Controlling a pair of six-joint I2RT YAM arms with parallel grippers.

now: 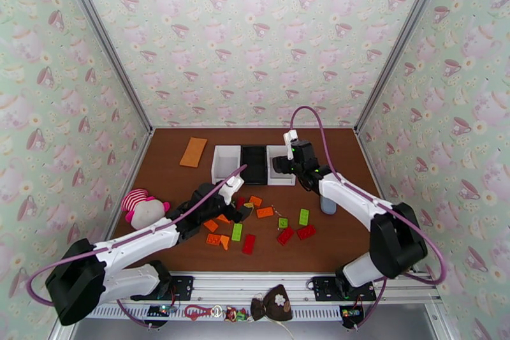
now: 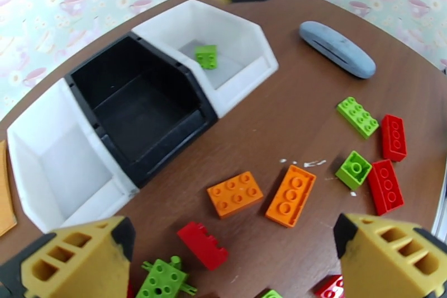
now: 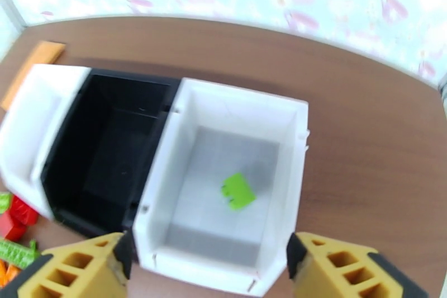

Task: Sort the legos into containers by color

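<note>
Over the right white bin (image 3: pixel 240 98) the right gripper (image 3: pixel 207 251) hangs, jaws apart and empty, a lime brick (image 3: pixel 238 190) lying inside (drop apparently done). The left gripper (image 2: pixel 232 232), spread wide and empty, hovers above the loose legos (image 2: pixel 234 194). The next move likely calls for closing squarely on one.

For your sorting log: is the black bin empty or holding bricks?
Empty. The black bin has a bare floor in both wrist views, nothing inside.

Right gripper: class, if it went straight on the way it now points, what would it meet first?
Probably the right-hand white bin: the open right gripper points down into it, so it would likely reach the bin's floor beside the green lego. Depth is unclear.
</note>
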